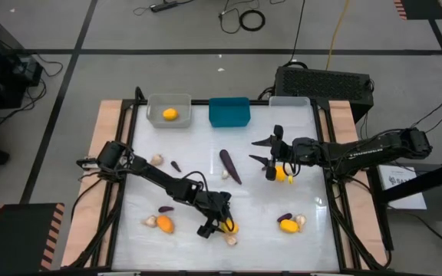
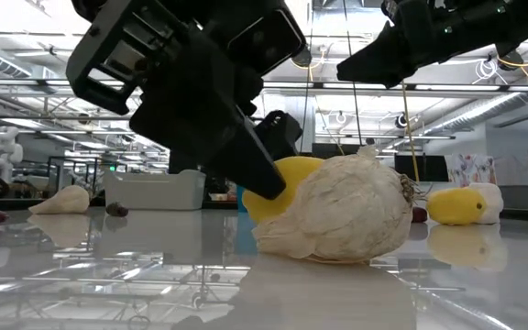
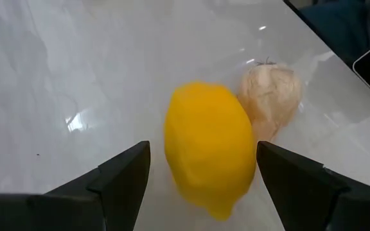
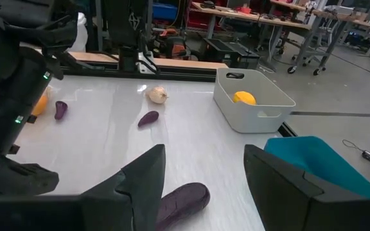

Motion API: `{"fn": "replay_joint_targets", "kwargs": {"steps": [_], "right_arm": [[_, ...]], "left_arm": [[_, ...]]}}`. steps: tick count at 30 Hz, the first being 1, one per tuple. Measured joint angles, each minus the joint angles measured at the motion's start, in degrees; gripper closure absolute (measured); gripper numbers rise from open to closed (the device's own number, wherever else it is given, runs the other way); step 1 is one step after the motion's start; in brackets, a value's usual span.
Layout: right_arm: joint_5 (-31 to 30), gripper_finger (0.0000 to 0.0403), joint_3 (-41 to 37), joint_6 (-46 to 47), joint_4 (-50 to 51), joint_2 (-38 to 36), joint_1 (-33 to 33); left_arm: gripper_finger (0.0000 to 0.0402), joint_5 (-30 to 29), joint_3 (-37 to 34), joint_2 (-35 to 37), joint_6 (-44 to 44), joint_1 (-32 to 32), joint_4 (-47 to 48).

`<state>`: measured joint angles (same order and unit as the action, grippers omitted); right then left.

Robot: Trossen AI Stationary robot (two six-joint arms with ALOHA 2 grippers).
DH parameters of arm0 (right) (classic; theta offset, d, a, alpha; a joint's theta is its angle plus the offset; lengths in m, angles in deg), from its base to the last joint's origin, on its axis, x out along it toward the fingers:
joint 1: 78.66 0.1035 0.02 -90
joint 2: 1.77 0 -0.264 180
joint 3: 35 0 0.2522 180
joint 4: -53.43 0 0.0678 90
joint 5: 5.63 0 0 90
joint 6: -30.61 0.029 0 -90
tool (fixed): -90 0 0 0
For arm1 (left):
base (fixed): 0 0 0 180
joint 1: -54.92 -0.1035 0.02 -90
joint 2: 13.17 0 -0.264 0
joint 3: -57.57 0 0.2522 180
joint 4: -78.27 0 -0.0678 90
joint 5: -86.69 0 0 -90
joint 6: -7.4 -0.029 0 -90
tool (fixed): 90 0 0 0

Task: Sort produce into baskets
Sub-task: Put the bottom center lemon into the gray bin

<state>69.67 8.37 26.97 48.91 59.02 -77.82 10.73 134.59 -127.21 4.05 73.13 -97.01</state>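
Note:
My left gripper (image 1: 222, 225) is low over the table's near middle. It is open, with one finger on either side of a yellow oval fruit (image 3: 211, 151) that lies on the table. A pale garlic bulb (image 3: 270, 99) rests against the fruit's near side. My right gripper (image 1: 254, 150) hangs open above the table right of centre, with nothing between its fingers. A large purple eggplant (image 4: 182, 202) lies below and ahead of it. The grey basket (image 1: 169, 111), holding one yellow fruit (image 1: 170, 114), the teal basket (image 1: 229, 112) and the translucent white basket (image 1: 290, 102) stand along the far edge. My left gripper comes at the yellow fruit slanting down from the table's left. One finger (image 3: 288, 173) stands right beside the fruit's side (image 3: 249, 160), and I cannot tell whether it touches. The other finger (image 3: 124, 170) stands clear of the fruit, which lies on the table.
Loose produce lies about: a yellow fruit (image 1: 282, 173) under the right arm; a fruit, garlic and purple piece at near right (image 1: 288, 225); an orange fruit (image 1: 164, 224) with garlic at near left; garlic (image 1: 156, 159) and a small eggplant (image 1: 176, 165) at left. A black box (image 1: 322, 80) stands behind the table.

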Motion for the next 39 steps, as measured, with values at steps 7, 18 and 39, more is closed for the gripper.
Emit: {"fn": "replay_joint_targets", "kwargs": {"steps": [7,18,39], "right_arm": [[0.0,0.02,0.0,0.0,0.0,0.0,0.0],[-0.02,0.02,0.0,-0.01,0.09,0.0,0.0],[-0.04,0.02,0.0,-0.04,0.62,0.0,0.02]], "left_arm": [[0.0155,0.31,0.0,0.0,-0.01,-0.14,-0.01],[0.0239,-0.57,0.02,3.67,0.04,-0.66,4.96],[0.0243,-34.11,0.02,36.19,2.55,-32.33,63.98]]}}
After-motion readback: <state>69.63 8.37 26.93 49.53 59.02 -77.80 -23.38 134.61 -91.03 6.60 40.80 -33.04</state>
